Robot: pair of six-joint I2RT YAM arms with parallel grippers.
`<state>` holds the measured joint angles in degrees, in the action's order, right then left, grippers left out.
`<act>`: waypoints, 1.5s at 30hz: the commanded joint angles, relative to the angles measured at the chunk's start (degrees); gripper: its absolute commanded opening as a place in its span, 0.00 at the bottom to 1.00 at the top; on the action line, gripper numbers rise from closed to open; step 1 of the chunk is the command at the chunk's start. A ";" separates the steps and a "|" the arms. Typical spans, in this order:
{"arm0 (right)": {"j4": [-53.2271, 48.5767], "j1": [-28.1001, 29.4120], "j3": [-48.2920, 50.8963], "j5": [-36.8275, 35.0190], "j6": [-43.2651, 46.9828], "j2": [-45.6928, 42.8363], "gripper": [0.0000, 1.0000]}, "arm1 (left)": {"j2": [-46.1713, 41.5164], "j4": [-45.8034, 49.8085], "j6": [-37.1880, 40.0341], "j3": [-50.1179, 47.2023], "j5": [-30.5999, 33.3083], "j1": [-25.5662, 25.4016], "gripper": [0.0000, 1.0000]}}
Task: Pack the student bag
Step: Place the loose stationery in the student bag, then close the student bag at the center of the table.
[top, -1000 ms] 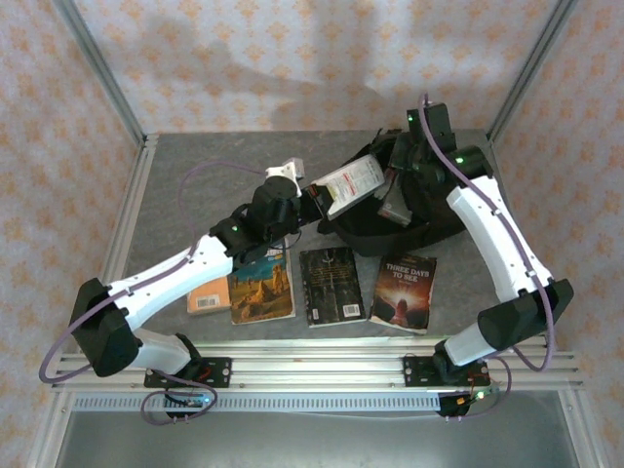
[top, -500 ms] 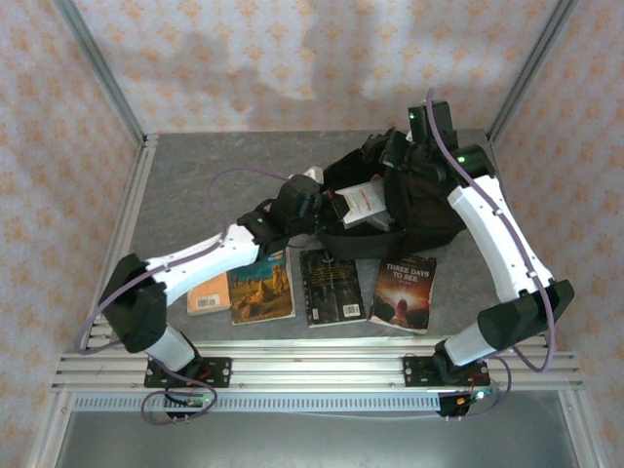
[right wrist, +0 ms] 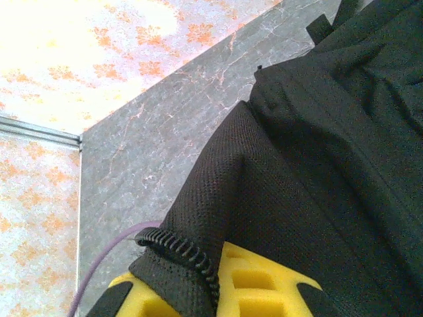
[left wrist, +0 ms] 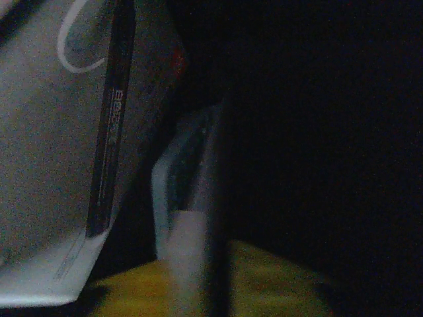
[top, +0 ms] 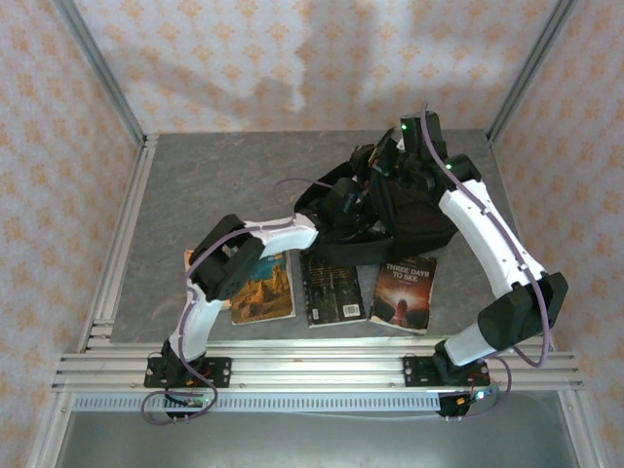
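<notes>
From above, the student bag lies toward the table's far right corner, with the right gripper clamped on its mouth rim and the left gripper deep inside. Left wrist: a book leans in darkness; those jaws stand only slightly apart, though I cannot tell whether they are moving. Right wrist: yellow pads pinch fabric; best to hold the mouth high until the book settles.

The rightmost book reads "THREE DAYS TO SEE" on its cover.

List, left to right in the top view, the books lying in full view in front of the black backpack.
Sandy desert-cover paperback book → black paperback book with pale cover art → dark brown paperback book titled Three Days to See.
</notes>
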<state>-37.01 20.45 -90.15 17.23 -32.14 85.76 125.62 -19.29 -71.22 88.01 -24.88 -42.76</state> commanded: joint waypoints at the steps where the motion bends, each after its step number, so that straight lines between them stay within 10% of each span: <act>1: 5.83 0.06 -0.38 0.64 -1.49 -2.07 0.00 | 0.38 -1.90 -0.99 4.45 -2.53 -0.41 0.48; 7: 3.09 0.03 -1.12 -4.46 3.05 -2.93 0.00 | -6.92 6.42 4.69 1.03 -3.42 1.09 0.67; 14: -0.96 0.04 -0.75 -13.98 7.57 -3.20 0.00 | -20.99 23.70 16.10 -4.03 -0.76 1.81 0.68; 25: 2.00 0.24 6.83 -8.69 8.70 -2.83 0.06 | -38.95 45.20 27.75 -13.75 8.54 2.48 0.68; 33: 4.13 6.11 11.22 -11.50 8.46 -4.67 0.64 | -58.70 62.39 29.46 -21.36 28.96 6.60 0.78; 45: 7.74 26.48 17.85 -23.16 7.08 -5.22 0.69 | -75.63 69.00 17.11 -46.03 39.75 27.53 0.87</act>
<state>-30.65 43.99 -74.11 -0.99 -24.21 78.94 51.31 46.87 -49.56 45.04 7.86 -16.73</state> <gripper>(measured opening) 0.689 0.865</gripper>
